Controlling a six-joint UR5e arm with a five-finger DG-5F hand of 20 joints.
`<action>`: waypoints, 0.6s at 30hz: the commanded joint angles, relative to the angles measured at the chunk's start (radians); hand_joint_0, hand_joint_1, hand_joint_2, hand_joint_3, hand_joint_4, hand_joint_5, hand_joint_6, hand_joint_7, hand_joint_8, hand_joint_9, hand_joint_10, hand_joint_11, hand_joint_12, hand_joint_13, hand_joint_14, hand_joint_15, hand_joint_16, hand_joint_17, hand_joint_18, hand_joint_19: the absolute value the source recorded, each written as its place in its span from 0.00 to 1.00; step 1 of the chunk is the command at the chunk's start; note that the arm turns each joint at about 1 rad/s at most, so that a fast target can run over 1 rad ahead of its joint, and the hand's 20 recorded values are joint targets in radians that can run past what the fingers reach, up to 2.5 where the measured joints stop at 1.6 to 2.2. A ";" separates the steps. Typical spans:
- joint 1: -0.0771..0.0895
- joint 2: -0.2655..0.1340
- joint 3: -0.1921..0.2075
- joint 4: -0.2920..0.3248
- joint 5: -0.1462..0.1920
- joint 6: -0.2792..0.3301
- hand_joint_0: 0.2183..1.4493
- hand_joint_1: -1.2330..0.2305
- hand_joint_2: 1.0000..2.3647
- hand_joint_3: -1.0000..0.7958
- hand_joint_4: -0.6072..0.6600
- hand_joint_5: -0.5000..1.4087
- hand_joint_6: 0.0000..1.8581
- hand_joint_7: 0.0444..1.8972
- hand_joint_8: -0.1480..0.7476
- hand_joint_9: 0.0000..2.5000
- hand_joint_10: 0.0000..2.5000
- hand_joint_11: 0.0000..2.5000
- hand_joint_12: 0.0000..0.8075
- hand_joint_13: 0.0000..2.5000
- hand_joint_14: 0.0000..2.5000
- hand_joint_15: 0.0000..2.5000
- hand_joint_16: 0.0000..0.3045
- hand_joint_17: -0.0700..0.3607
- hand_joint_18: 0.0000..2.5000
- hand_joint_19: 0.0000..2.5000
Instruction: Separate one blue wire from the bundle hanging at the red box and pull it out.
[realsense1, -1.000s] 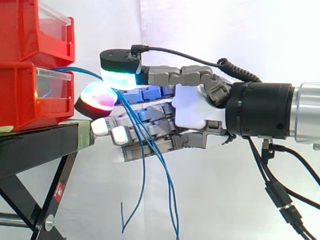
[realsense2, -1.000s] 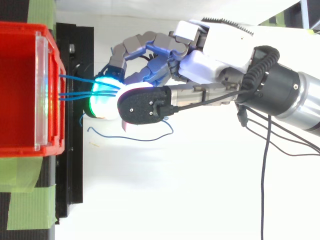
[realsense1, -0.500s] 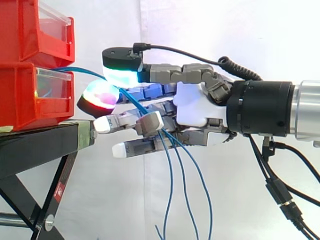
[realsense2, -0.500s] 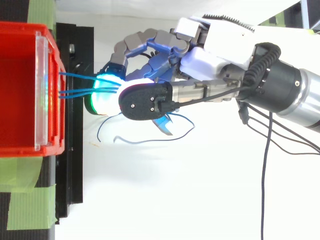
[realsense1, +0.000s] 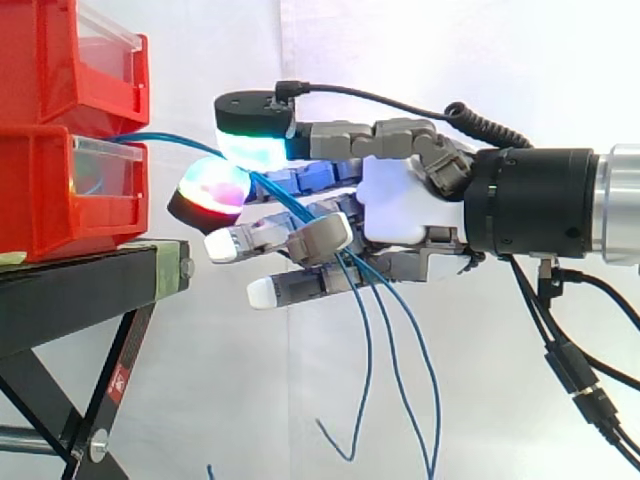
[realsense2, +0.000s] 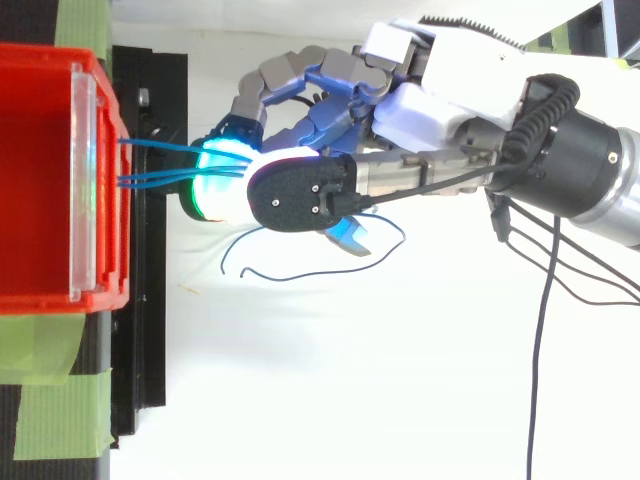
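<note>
- Arm (realsense1: 620, 205) comes in level from the right; black wrist (realsense1: 535, 215) in line with it.
- Hand (realsense1: 405, 215) side-on, fingers (realsense1: 300, 290) pointing left.
- Top pad (realsense1: 255, 145) glows cyan-green, red-glowing pad (realsense1: 210, 192) just below it.
- Blue wires (realsense1: 390, 330) pinched between those pads.
- A middle finger curled over the wires, lower ones near straight.

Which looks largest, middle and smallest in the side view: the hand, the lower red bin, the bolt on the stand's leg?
1. hand, pinching the blue wires.
2. lower red bin, though the left edge cuts it off, so its full size is unsure.
3. bolt, by far the smallest.
</note>
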 joint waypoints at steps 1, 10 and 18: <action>-0.001 0.001 0.000 -0.009 0.002 0.003 0.31 0.42 0.01 0.53 0.68 0.17 0.49 0.46 0.66 0.37 0.00 0.22 0.57 0.66 0.00 0.54 0.21 0.50 0.37 0.16; -0.006 0.025 0.000 -0.053 0.004 -0.002 0.31 0.40 0.01 0.52 0.68 0.17 0.49 0.47 0.64 0.36 0.00 0.23 0.52 0.64 0.00 0.56 0.20 0.49 0.36 0.18; -0.012 0.047 0.000 -0.076 -0.001 -0.006 0.32 0.38 0.01 0.52 0.66 0.17 0.48 0.47 0.62 0.37 0.00 0.24 0.49 0.63 0.00 0.57 0.19 0.47 0.35 0.19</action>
